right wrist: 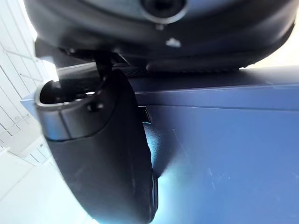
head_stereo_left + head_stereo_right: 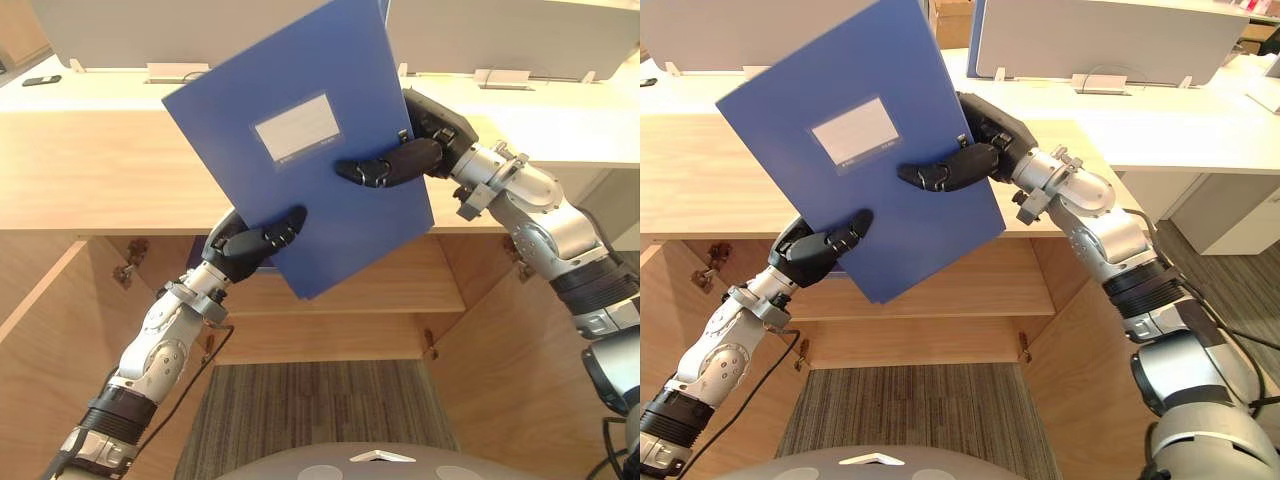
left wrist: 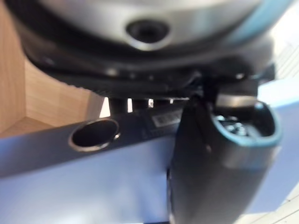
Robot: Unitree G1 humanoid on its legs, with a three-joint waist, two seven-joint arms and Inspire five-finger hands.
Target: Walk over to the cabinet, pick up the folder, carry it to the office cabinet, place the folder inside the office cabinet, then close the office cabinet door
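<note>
A blue folder [image 2: 300, 110] with a white label is held up, tilted, above the open wooden cabinet [image 2: 340, 300]. My left hand [image 2: 240, 245] is shut on its lower left edge, thumb across the cover. My right hand [image 2: 420, 150] is shut on its right edge, thumb lying over the front. In the left wrist view the folder [image 3: 93, 182] lies under the thumb [image 3: 215, 163]; in the right wrist view the folder [image 1: 224, 158] sits beside the thumb [image 1: 103, 158].
The cabinet has a light wooden top [image 2: 90, 170], a shelf [image 2: 390, 290] inside and side walls left and right. White desk dividers [image 2: 520, 35] stand behind it. Striped carpet [image 2: 310, 410] covers the floor in front.
</note>
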